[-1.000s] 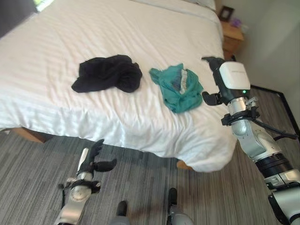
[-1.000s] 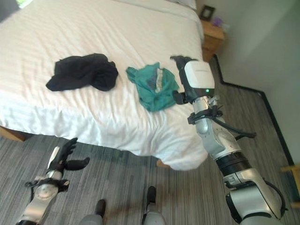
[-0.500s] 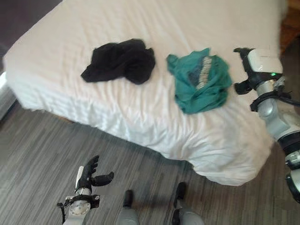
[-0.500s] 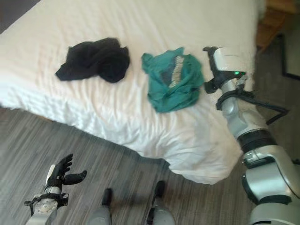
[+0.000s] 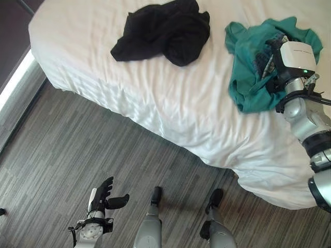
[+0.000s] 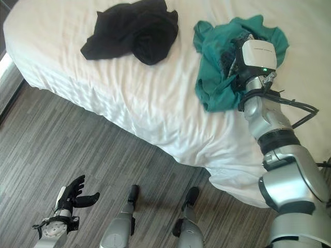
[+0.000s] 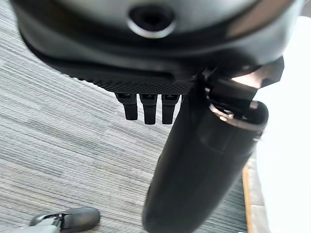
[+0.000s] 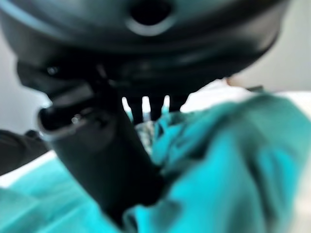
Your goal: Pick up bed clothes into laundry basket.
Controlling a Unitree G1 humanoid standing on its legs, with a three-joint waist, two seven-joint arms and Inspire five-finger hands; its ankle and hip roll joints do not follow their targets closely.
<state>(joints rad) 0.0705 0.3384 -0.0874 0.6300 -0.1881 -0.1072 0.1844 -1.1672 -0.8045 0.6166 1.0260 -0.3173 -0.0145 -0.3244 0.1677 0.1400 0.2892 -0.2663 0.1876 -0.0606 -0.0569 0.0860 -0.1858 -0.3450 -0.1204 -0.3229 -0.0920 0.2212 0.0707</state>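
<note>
Currently the right hand (image 6: 247,61) is pressed into the green garment (image 5: 247,57) near the bed's (image 5: 170,103) corner (grip cannot be told), the black garment (image 5: 163,30) lying apart; the left hand (image 5: 106,194) hangs relaxed over the floor (image 5: 62,150).

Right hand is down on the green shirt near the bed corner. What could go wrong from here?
The right hand sits on the green garment, but its fingers are buried in cloth, so the grasp may be partial and slip. It could pinch the white sheet too. No basket is visible; the black garment remains.
</note>
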